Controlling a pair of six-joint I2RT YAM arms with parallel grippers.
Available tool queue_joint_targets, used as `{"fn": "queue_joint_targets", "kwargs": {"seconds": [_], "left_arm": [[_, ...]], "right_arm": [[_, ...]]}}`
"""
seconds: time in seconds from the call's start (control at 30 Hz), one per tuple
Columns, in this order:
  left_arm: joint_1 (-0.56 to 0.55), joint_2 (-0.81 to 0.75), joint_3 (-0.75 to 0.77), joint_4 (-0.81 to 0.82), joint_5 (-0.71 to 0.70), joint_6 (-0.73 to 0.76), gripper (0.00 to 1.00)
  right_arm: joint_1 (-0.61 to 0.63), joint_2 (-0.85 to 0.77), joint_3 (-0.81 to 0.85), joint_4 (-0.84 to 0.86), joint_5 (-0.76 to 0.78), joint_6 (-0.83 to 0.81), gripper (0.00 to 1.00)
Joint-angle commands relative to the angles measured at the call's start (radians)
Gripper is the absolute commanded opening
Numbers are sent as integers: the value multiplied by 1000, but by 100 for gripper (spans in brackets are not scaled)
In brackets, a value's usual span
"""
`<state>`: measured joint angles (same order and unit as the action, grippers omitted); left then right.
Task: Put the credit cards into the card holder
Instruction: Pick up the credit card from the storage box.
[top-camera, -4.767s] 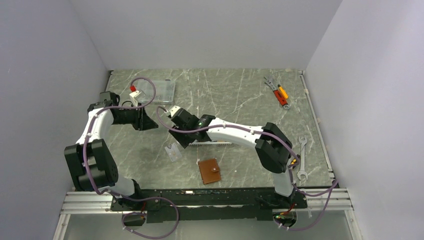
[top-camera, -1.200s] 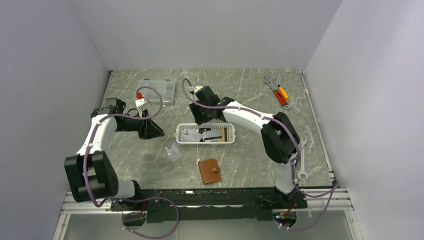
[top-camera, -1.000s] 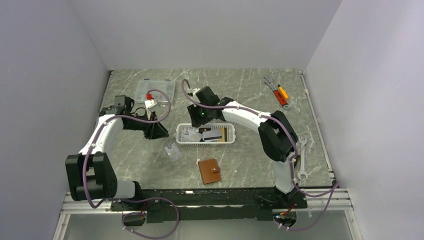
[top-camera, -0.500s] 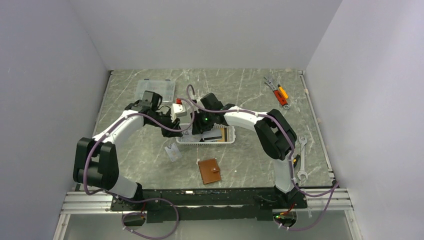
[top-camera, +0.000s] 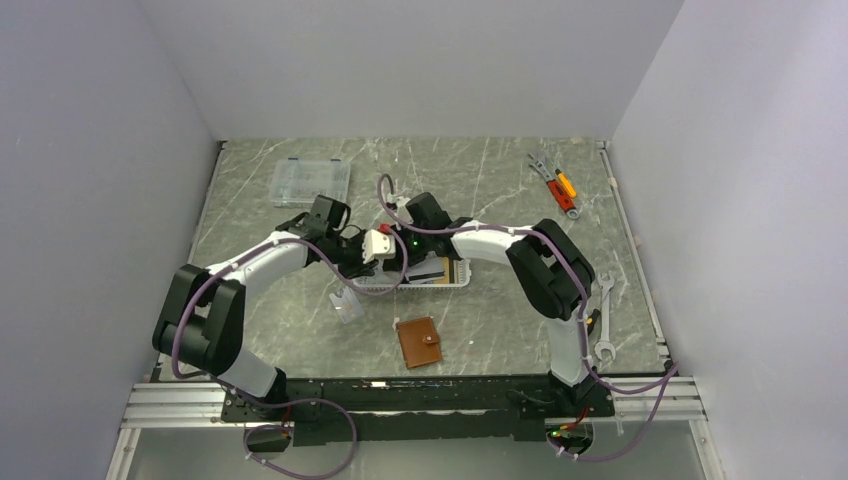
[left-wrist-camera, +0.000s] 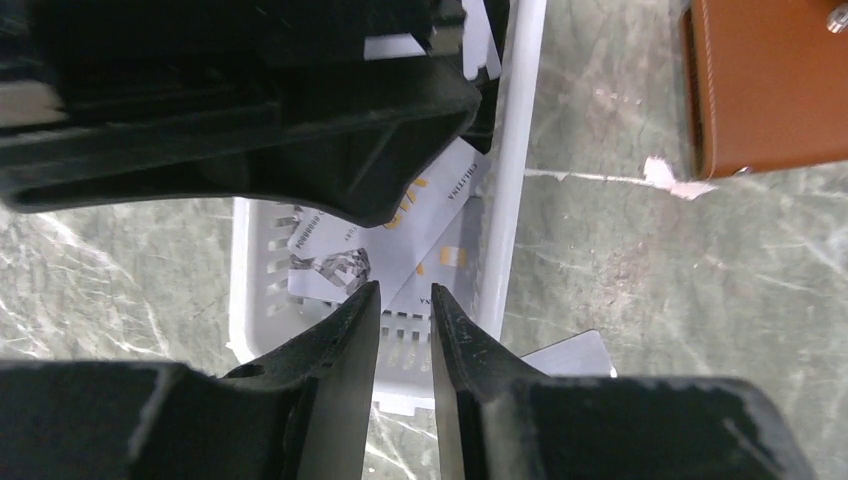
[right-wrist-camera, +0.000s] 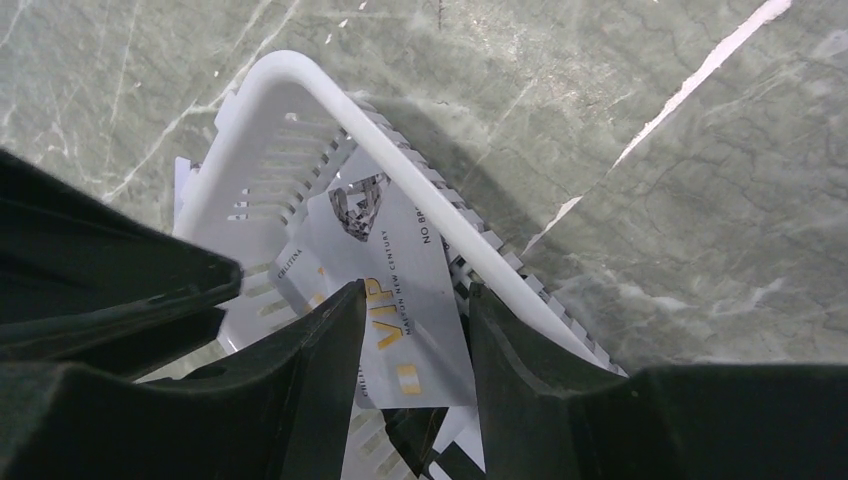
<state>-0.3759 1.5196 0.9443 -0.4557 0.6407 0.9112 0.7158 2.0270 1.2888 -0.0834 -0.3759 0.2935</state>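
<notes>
Both arms have closed in over the white basket (top-camera: 462, 273), at 12 o'clock from the card holder (top-camera: 419, 342). State: left fingers (left-wrist-camera: 360, 315) nearly together, empty; right fingers (right-wrist-camera: 348, 308) apart, straddling a grey credit card (right-wrist-camera: 400, 255), seemingly unclamped. Hazard: crowded wrists collide, dragging the basket.

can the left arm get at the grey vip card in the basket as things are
Probably, but it is tight: the left end effector hangs open over the grey VIP card in the white basket, while the right end effector crowds the same card.
</notes>
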Motion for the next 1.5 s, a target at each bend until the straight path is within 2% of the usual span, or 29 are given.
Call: {"fn": "queue_joint_targets", "kwargs": {"seconds": [0.0,0.23,0.57,0.97,1.27,1.47], "left_arm": [[-29,4,-57,112,-79,99,31],[-64,31,-78,176,-159,147,31],[-104,38,-141,258,-274,173,30],[-164,67,-171,304,-364,198,26],[-163,58,-182,313,-385,174,23],[-163,41,-184,320,-385,134,22]], "right_arm": [[-12,-48,-63,71,-1,18,46],[-34,-77,-130,153,-68,76,43],[-68,-63,-190,279,-221,187,29],[-81,-59,-227,411,-325,308,21],[-75,-40,-209,415,-373,336,21],[-61,-21,-196,349,-348,324,31]]}}
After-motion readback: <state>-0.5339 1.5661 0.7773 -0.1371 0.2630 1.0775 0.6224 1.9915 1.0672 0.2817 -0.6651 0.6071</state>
